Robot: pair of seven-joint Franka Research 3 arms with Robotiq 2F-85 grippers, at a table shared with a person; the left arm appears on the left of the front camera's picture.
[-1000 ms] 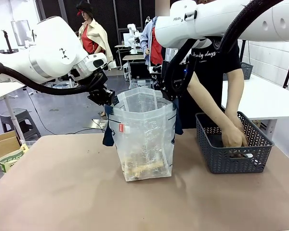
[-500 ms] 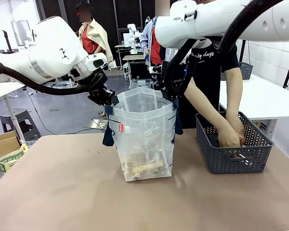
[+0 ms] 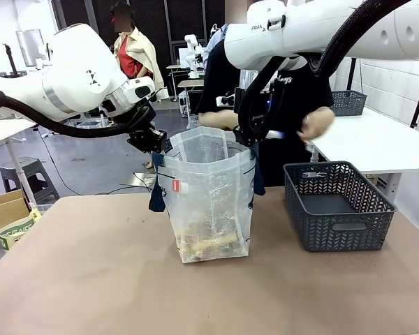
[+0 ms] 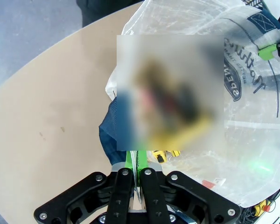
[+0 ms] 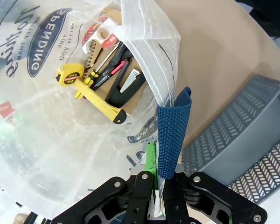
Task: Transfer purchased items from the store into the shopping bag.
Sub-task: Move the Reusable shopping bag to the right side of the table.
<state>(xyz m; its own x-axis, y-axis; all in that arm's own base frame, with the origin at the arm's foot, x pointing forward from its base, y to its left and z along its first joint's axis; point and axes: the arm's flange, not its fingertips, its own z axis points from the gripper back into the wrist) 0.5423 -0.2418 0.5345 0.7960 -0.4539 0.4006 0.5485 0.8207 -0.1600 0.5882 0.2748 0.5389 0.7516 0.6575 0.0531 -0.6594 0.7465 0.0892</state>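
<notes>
The right claw [image 5: 157, 179] is clamped on the rim of the shopping bag [image 5: 56, 140]. The bag's navy strap handle [image 5: 173, 135] hangs down outside, the rim between the green pads [image 5: 151, 156] (fingers drawn together on it). The purchased items [image 5: 119, 91] lie in the bag bottom, among them a yellow tape measure [image 5: 71, 74] and black-handled tools on tan card. The dark grey basket [image 5: 242, 140] stands on the tan counter [image 5: 214, 42] just beside the bag.

bag mouth: translucent whitish plastic shopping bag with navy strap handles [image 3: 211, 202] wide open, free from above
bag rim, either side: left gripper [image 3: 156, 146] and right gripper [image 3: 249, 138] pinch it, sides blocked
over bag's far rim: person's hand [image 3: 220, 118] hangs there
right of bag: dark grey lattice plastic basket [image 3: 339, 209], gap between
front of bag: bare tan tabletop [image 3: 91, 279], loads of room
</notes>
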